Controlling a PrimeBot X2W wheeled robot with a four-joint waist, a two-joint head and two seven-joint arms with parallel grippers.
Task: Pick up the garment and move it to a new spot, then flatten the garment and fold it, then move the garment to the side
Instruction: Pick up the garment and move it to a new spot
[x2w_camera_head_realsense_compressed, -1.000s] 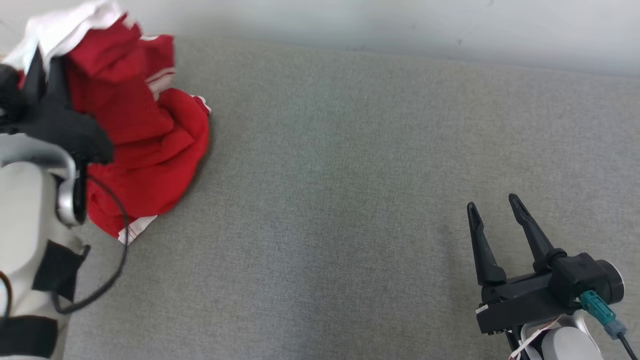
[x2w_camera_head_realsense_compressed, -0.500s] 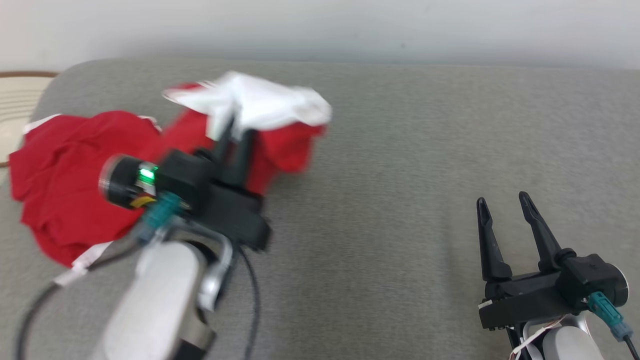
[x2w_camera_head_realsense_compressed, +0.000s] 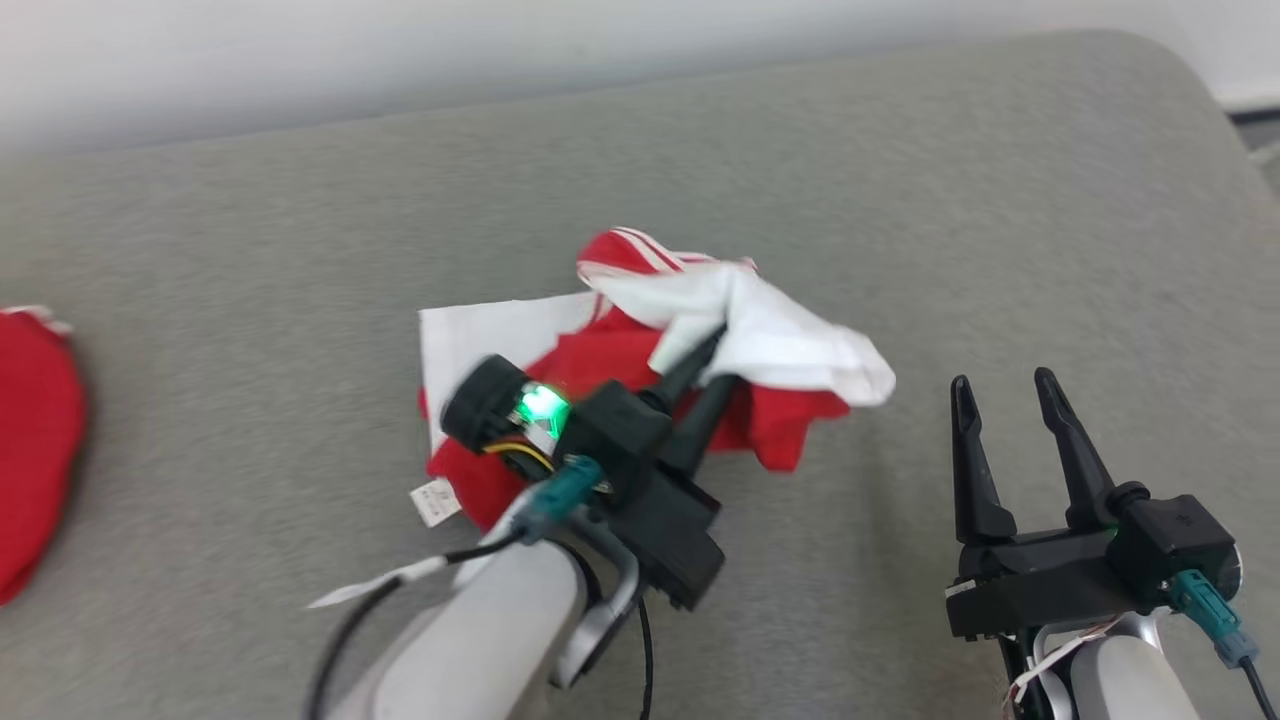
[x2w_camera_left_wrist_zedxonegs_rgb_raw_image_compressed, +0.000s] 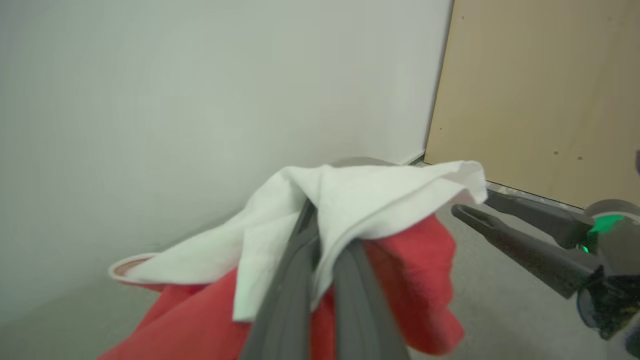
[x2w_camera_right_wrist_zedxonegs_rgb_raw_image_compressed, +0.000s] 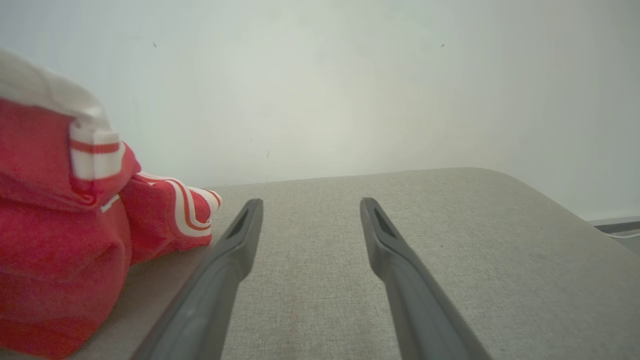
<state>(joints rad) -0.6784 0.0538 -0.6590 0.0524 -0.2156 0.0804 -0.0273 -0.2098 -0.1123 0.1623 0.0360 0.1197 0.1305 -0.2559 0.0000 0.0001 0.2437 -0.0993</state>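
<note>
Well, the left fingers (x2w_camera_left_wrist_zedxonegs_rgb_raw_image_compressed: 287, 290) were shut tight on the white part of the red garment (x2w_camera_head_realsense_compressed: 770, 340), bunched up on the grey counter (x2w_camera_head_realsense_compressed: 900, 200). The right fingers (x2w_camera_head_realsense_compressed: 973, 480) stood wide open just beside it, holding nothing.

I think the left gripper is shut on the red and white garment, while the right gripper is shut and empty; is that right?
Not quite: the right gripper is open and empty, as the right wrist view shows. The left gripper is indeed shut on the garment.
</note>
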